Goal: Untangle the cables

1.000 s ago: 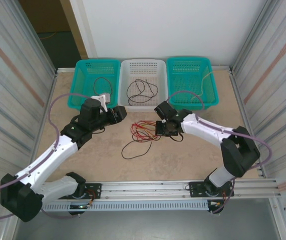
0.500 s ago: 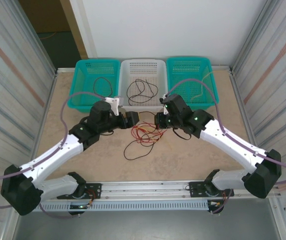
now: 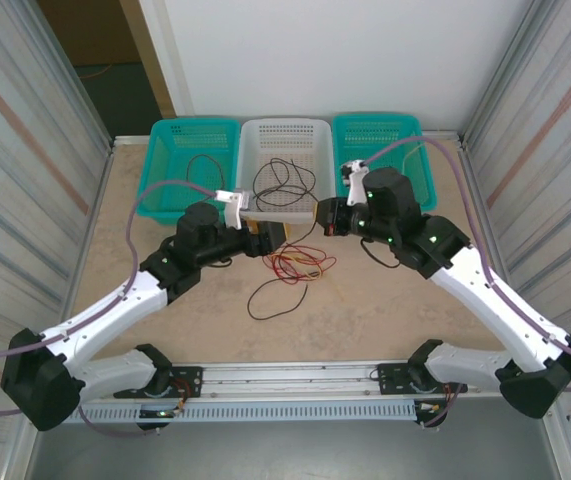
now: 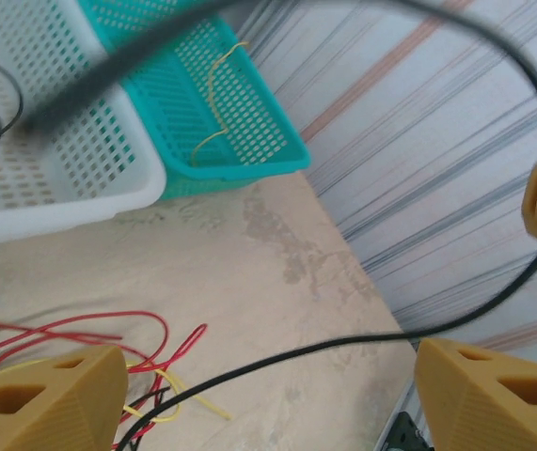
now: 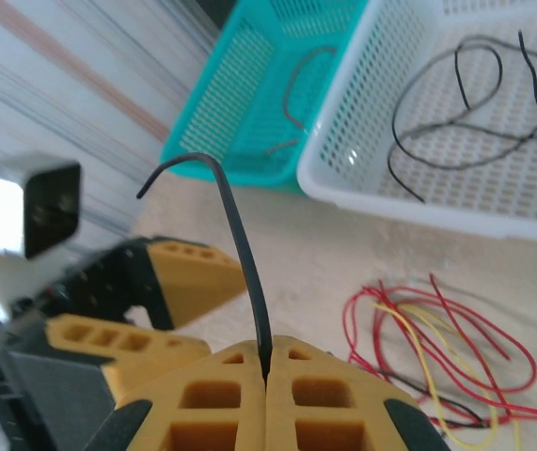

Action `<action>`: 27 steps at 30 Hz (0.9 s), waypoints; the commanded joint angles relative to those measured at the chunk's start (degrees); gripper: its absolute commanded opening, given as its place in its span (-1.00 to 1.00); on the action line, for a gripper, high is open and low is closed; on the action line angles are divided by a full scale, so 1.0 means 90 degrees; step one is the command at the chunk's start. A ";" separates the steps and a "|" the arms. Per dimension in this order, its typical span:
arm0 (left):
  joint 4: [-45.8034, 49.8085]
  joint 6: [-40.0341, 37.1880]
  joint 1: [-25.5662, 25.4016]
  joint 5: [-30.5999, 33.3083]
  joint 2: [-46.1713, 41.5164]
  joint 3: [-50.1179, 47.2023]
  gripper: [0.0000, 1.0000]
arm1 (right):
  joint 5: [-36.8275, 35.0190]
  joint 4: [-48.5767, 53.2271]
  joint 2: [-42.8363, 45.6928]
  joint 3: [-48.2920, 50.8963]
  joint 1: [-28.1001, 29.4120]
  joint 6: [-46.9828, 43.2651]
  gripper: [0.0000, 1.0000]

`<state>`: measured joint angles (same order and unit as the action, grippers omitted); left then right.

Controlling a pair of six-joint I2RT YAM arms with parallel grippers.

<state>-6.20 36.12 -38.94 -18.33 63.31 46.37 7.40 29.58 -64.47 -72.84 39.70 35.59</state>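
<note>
- This was a robot test cell in a lab: pale striped walls (image 3: pixel 25 200) closed it in, well out to either side of the left pincer (image 3: pixel 263 238) and right pincer (image 3: pixel 326 217)
- An aluminium rail (image 3: pixel 305 372) behind both pincers carried the arm bases
- Beyond the pincers, three plastic sorting baskets (image 3: pixel 283 123) lined a bare beige table (image 3: pixel 365 320) below a plain white wall (image 3: pixel 345 60)

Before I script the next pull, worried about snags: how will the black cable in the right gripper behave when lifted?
Probably floppy: past the right gripper the black cable curls over in a loose arc. Likely light, being so thin. It may drag the red cables, since it runs into their heap.
</note>
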 commanded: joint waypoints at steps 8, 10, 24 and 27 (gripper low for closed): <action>-0.0614 -0.0793 -0.0080 -0.0709 0.0205 0.0519 0.70 | 0.1439 -0.1168 0.0239 -0.0171 -0.0624 0.0929 -1.00; -0.0597 -0.0917 -0.0102 -0.0783 0.0302 0.0651 0.69 | 0.1543 -0.1310 0.0241 -0.0148 -0.0685 0.1045 -1.00; -0.0436 -0.1250 -0.0243 -0.1177 0.0824 0.1108 -0.03 | 0.2183 -0.2323 0.0266 0.0238 -0.1112 0.1921 -1.00; -0.0388 -0.1227 -0.0273 -0.1177 0.0851 0.1115 -0.30 | 0.2210 -0.2379 0.0296 0.0266 -0.1243 0.2019 -1.00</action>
<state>-9.56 25.76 -40.88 -27.46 70.81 54.54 25.58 11.77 -63.31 -70.96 29.41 51.16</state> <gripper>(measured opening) 0.372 0.052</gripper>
